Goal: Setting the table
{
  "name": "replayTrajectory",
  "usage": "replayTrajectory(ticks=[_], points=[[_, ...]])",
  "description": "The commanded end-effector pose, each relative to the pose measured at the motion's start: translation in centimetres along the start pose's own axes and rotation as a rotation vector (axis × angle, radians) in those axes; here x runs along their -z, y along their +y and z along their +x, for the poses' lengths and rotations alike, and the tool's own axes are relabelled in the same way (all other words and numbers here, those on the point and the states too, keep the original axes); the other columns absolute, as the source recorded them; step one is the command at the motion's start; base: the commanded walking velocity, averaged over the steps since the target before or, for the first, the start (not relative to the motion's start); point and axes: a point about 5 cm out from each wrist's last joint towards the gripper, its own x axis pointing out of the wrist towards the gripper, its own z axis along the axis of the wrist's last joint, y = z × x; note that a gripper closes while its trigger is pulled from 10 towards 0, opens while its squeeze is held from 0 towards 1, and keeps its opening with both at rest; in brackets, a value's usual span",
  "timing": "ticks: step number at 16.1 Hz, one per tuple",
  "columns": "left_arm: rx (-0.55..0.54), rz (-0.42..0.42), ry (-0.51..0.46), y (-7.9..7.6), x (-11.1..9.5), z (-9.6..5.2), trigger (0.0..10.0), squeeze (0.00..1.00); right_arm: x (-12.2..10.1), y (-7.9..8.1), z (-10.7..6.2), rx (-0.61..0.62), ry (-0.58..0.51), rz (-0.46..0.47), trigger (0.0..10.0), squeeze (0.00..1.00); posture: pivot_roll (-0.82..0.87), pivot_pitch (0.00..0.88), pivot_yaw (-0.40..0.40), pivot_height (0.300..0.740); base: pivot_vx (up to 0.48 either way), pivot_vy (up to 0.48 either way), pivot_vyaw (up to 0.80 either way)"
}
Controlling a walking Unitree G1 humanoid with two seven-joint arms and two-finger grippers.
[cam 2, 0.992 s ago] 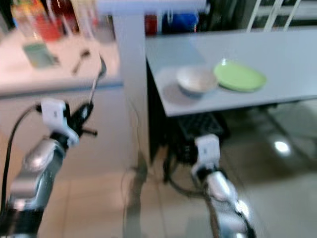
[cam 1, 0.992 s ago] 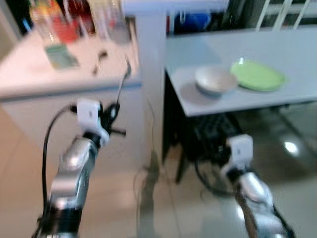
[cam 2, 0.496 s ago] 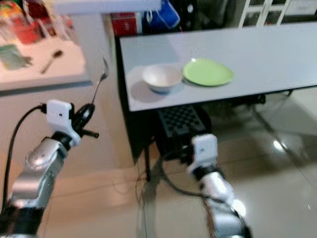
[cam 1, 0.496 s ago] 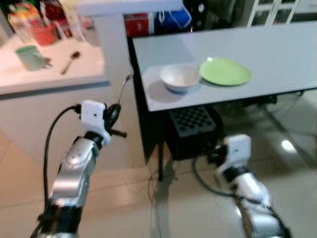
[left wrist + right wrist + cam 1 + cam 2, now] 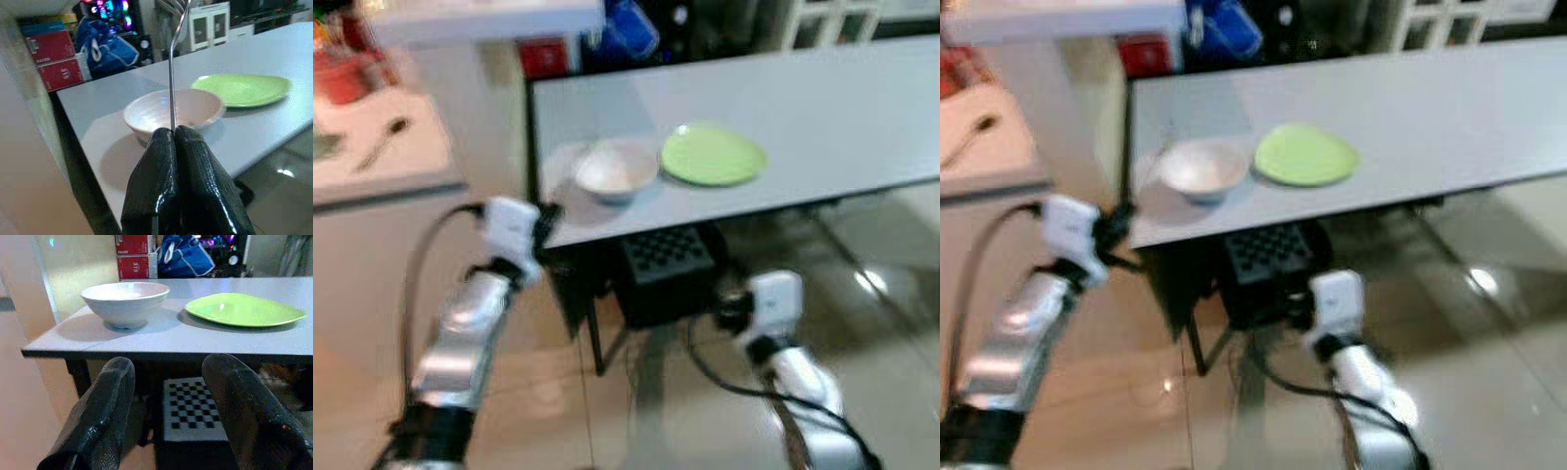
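My left gripper point(image 5: 175, 132) is shut on the thin handle of a metal fork point(image 5: 170, 83), which stands upright with its tines up. It hovers at the near left corner of the grey table point(image 5: 822, 108), just short of the white bowl point(image 5: 615, 171). A green plate point(image 5: 713, 157) lies to the right of the bowl. My right gripper point(image 5: 168, 367) is open with nothing in it, low in front of the table's edge and below the tabletop. The bowl point(image 5: 124, 301) and plate point(image 5: 244, 308) lie ahead of it.
A black perforated crate point(image 5: 666, 257) sits under the table, close to the right gripper. A white counter point(image 5: 372, 166) with a spoon point(image 5: 382, 142) is at the left. Red boxes point(image 5: 56, 54) and a blue bag point(image 5: 110, 46) stand behind the table. Shiny tiled floor lies at the right.
The view has swung from the counter towards the table, which now lies straight ahead and closer. The left gripper still holds the fork, now at the table's corner.
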Motion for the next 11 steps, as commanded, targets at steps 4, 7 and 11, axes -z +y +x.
replayTrajectory(ticks=[4,7,11], points=[[0.031,-0.014,-0.072,-1.13,-1.10,0.45,0.0,0.00,0.17,-0.88,-0.25,0.027,0.017,-0.012,10.0,0.00,0.02,0.000,0.087,0.740,0.445,0.000,0.00],[0.043,-0.005,-0.075,-1.28,-1.35,0.51,0.0,0.00,0.25,-0.85,-0.14,0.027,0.018,-0.012,10.0,0.00,0.02,0.000,0.089,0.740,0.000,0.000,0.00],[0.043,-0.011,-0.081,-1.48,-1.68,0.79,0.0,0.00,0.43,-0.89,-0.28,0.027,0.020,-0.011,10.0,0.00,0.02,0.000,0.092,0.740,0.000,0.000,0.00]])
